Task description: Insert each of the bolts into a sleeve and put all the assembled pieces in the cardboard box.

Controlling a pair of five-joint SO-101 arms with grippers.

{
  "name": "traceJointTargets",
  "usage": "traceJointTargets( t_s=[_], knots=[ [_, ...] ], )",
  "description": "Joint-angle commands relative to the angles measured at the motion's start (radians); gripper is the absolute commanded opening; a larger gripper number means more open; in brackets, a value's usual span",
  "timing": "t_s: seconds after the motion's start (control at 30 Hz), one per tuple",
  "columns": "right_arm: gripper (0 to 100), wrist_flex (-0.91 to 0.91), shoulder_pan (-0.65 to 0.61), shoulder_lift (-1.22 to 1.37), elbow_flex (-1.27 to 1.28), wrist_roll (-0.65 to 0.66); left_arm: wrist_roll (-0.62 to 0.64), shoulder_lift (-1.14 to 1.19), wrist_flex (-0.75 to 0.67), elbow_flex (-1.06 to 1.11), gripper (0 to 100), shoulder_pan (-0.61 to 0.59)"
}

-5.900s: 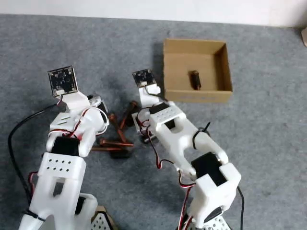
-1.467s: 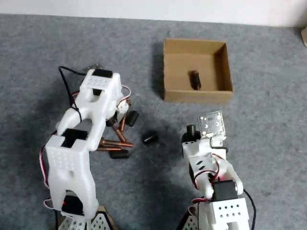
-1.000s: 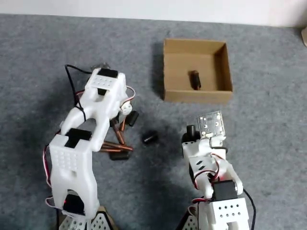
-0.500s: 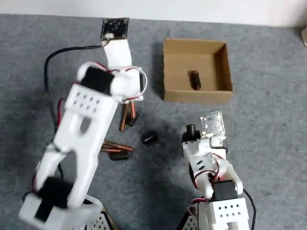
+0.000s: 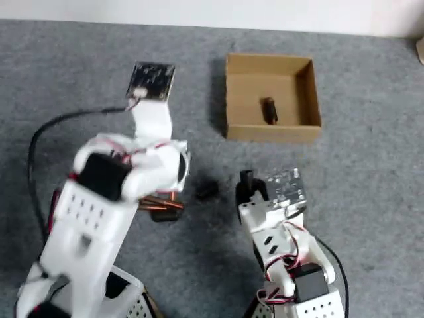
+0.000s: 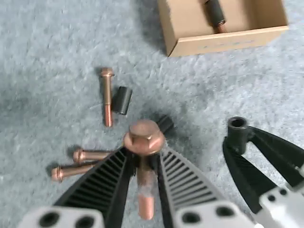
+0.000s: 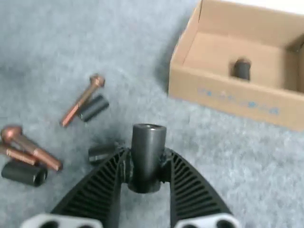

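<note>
Copper bolt (image 6: 143,137) is now lifted from the loose bolts (image 6: 88,155), clamped in the left gripper (image 6: 142,154), in front of the cardboard box (image 6: 223,40). The right gripper (image 7: 145,160), closed on a black sleeve (image 7: 148,140), has shifted toward it, probably for insertion; one assembled piece (image 5: 269,110) lies inside the box.

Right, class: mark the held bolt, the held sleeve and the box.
held bolt (image 6: 144,137): left wrist view, on its hex head.
held sleeve (image 7: 147,154): right wrist view, on its side wall.
box (image 5: 271,133): high view, on its near wall.
</note>
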Motion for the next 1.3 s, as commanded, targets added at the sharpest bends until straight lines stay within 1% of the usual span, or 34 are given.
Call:
traceJointTargets(
  t_s=[0.0,0.1,0.23,0.3,0.47,0.57,0.63,0.8,0.93,0.97,1.03,1.13,1.2,1.27],
  knots=[
    [0.5,-0.021,-0.015,-0.031,-0.028,0.015,-0.012,-0.140,-0.118,0.157,0,0.012],
    [0.5,-0.051,-0.041,-0.036,-0.033,0.015,-0.092,-0.255,-0.278,0.363,0,0.047],
    [0.5,-0.142,-0.137,-0.035,-0.027,0.017,-0.106,-0.496,-0.572,0.602,0,0.096],
    [0.5,-0.157,-0.157,-0.033,0.004,0.017,-0.106,-0.627,-0.692,0.688,0,0.114],
    [0.5,-0.200,-0.157,-0.033,0.070,0.015,-0.106,-0.863,-0.876,0.875,0,0.114],
    [0.5,-0.217,-0.160,-0.033,0.077,0.015,-0.101,-0.957,-1.020,0.955,0,0.091],
    [0.5,-0.222,-0.160,-0.033,0.077,0.015,-0.098,-0.995,-1.089,1.018,0,0.096],
    [0.5,-0.222,-0.160,-0.033,0.077,0.015,-0.074,-1.013,-1.189,1.190,1,0.137],
    [0.5,-0.245,-0.160,-0.033,0.077,0.015,-0.064,-1.012,-1.212,1.211,1,0.180],
    [0.5,-0.249,-0.160,-0.033,0.079,0.015,-0.040,-1.012,-1.212,1.211,1,0.182],
    [0.5,-0.248,-0.159,-0.033,0.079,0.015,0.040,-1.012,-1.212,1.198,1,0.174],
    [0.5,-0.248,-0.159,-0.033,0.079,0.015,0.137,-1.010,-1.211,1.136,1,0.127],
    [0.5,-0.248,-0.159,-0.033,0.079,0.015,0.175,-1.010,-1.208,1.102,1,0.093],
    [0.5,-0.245,-0.159,-0.033,0.079,0.015,0.184,-1.010,-1.208,1.093,1,0.073]
  ],
)
